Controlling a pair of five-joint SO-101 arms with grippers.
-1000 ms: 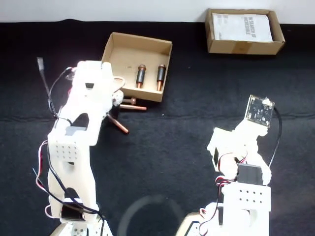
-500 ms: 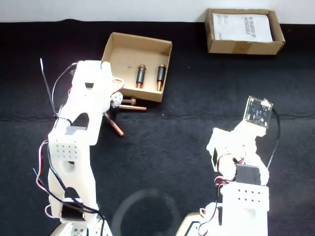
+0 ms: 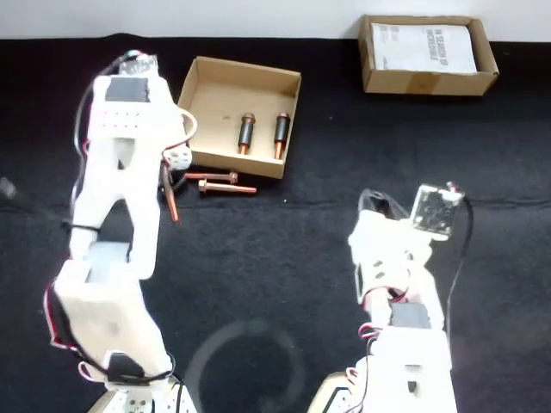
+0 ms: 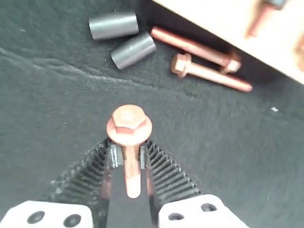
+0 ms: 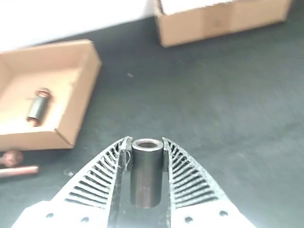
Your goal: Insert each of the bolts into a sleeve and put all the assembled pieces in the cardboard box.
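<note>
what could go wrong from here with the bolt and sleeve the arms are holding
The left pincer holds the bolt by its thin shank, so it may tilt or slip on contact.
The sleeve in the right pincer has a narrow bore; a slight misalignment could jam the bolt or push the sleeve out.
The loose sleeves lie on their sides and may roll if nudged.

Work surface: a table covered in matte black cloth, with a faint crease running across it and a pale ring mark near the front edge. A white surface borders the far side. Far right: a shallow cardboard tray holding a printed sheet. Lighting is even.
</note>
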